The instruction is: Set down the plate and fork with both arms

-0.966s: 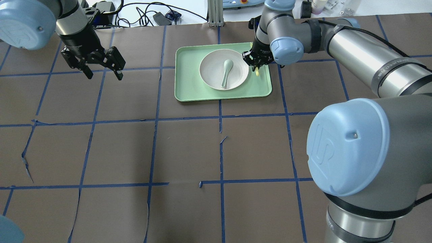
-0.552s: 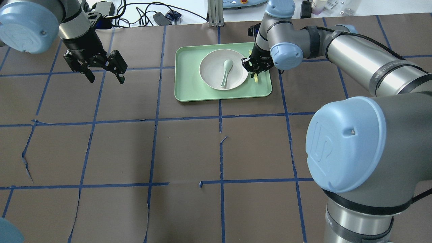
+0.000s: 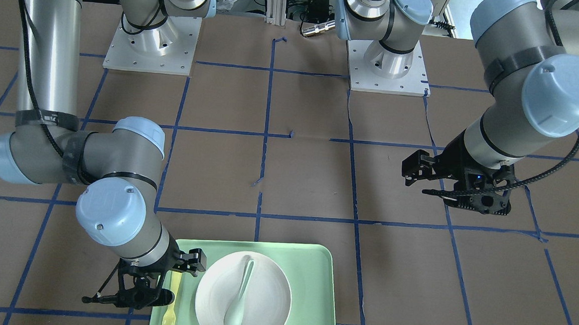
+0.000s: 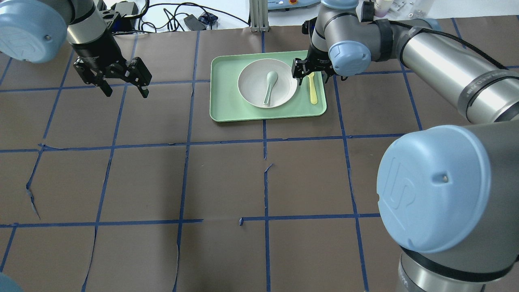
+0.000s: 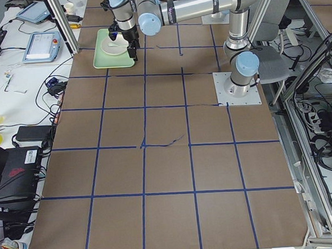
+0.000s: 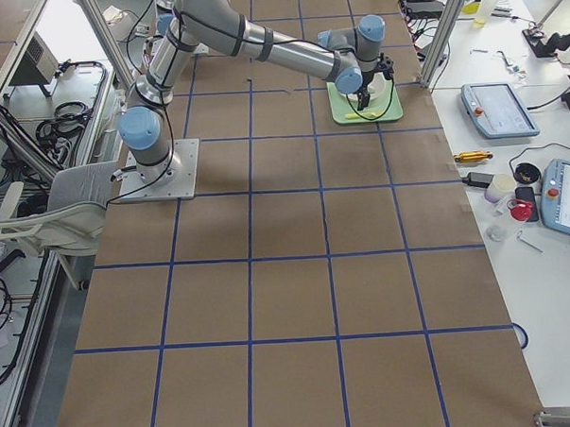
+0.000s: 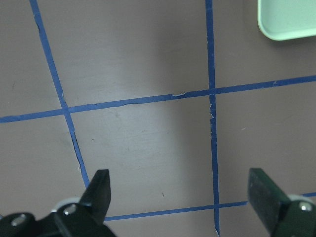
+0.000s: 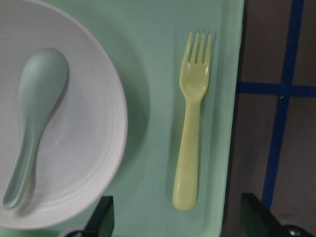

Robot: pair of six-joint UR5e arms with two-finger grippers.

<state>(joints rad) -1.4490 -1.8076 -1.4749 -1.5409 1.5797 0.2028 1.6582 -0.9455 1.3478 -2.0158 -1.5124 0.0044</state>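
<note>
The slim pale-yellow plastic fork (image 4: pixel 312 90) lies flat on the rectangular light-green tray (image 4: pixel 227 95), in the strip between the tray's right rim and the round off-white shallow plate (image 4: pixel 249 85), close to the plate but not touching it. The plate sits mid-tray with a pale grey-green spoon (image 4: pixel 269 87) resting in it. From where I stand, the right gripper (image 4: pixel 310 76) hangs over the fork's upper end, its fingers spread wide and gripping nothing. In the upper left of the overhead view the left gripper (image 4: pixel 126 92) hovers above the brown paper-covered worktop (image 4: pixel 227 174) with its blue tape grid, fingers wide apart and empty.
</note>
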